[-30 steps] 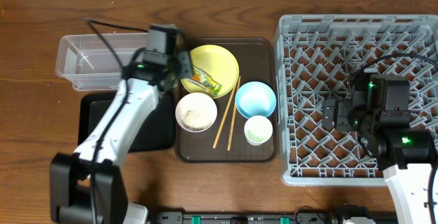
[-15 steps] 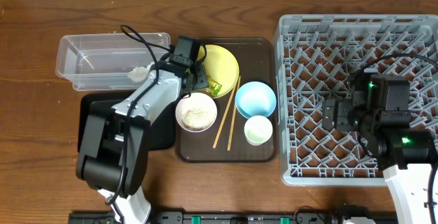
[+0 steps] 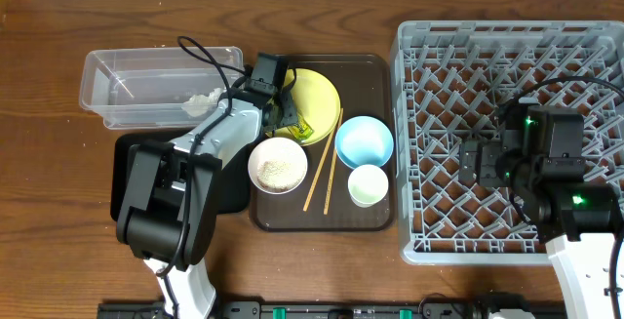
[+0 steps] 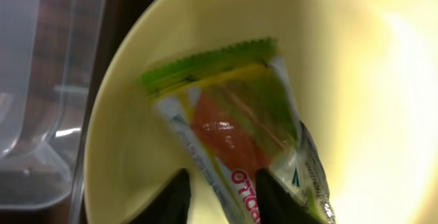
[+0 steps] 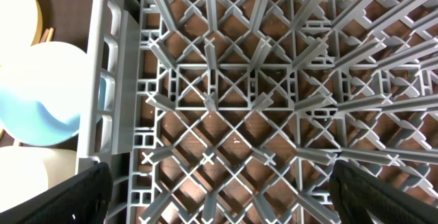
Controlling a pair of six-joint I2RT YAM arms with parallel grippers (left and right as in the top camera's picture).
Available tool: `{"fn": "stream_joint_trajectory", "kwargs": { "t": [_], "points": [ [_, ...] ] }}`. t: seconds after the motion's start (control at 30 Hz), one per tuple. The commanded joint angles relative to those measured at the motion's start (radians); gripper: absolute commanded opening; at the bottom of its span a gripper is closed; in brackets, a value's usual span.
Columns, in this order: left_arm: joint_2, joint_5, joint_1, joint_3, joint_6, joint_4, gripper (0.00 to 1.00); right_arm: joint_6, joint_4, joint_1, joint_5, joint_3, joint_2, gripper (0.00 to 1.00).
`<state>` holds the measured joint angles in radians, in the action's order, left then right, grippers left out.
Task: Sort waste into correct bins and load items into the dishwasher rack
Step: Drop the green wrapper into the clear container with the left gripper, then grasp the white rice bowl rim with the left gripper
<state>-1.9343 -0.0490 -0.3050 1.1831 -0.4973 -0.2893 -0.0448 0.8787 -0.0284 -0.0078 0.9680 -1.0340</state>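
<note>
Wrapper pickup in hand. Wrapper [image 4: 233,128] lies flat on plate [image 4: 356,80]. Left gripper [image 4: 222,196] low over it, fingers [image 4: 174,200] close either side; real pinch or not, cannot tell. Right gripper [image 5: 219,190] spread wide, idle over rack [image 5: 109,66]. Next: firm squeeze, lift clear, carry left, likely to clear tub.

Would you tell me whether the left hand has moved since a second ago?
Yes, the left hand shifted right, away from the clear tub, over the yellow plate.

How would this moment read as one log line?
left jaws: closing, straddling wrapper on yellow plate | right jaws: open above rack
</note>
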Motion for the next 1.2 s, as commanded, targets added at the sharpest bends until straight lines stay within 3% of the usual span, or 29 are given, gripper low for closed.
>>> {"fn": "stream_joint_trajectory", "kwargs": {
  "t": [0.0,0.07,0.33,0.53,0.77,0.8,0.9,1.03,1.17],
  "points": [
    [-0.01,0.004,0.0,0.005,0.002,0.016,0.15,-0.011,0.001,-0.005,-0.004,0.023,0.0,0.99],
    [0.0,0.004,0.0,0.01,0.002,0.015,0.06,-0.01,0.001,-0.005,-0.004,0.023,0.0,0.99],
    [0.182,0.006,0.042,0.013,0.021,0.013,0.06,-0.01,0.0,-0.005,-0.004,0.023,0.0,0.99],
    [0.352,0.052,0.156,0.013,0.028,-0.011,0.06,-0.01,0.0,-0.005,-0.004,0.023,0.0,0.99],
    [0.35,0.096,0.309,0.012,0.001,-0.02,0.06,-0.011,0.0,-0.005,-0.004,0.023,0.0,0.99],
    [0.342,0.096,0.322,0.012,0.001,-0.02,0.09,-0.011,0.0,-0.005,-0.005,0.023,0.0,0.99],
    [0.325,0.095,0.352,0.012,-0.032,-0.014,0.37,-0.011,0.001,-0.005,-0.005,0.023,0.0,0.99],
    [0.349,0.066,0.36,0.013,-0.009,0.011,0.43,-0.011,0.0,-0.005,-0.004,0.023,0.0,0.99],
    [0.397,-0.076,0.332,0.013,0.078,-0.024,0.43,-0.011,0.0,-0.005,-0.005,0.023,0.0,0.99]
  ]
}}
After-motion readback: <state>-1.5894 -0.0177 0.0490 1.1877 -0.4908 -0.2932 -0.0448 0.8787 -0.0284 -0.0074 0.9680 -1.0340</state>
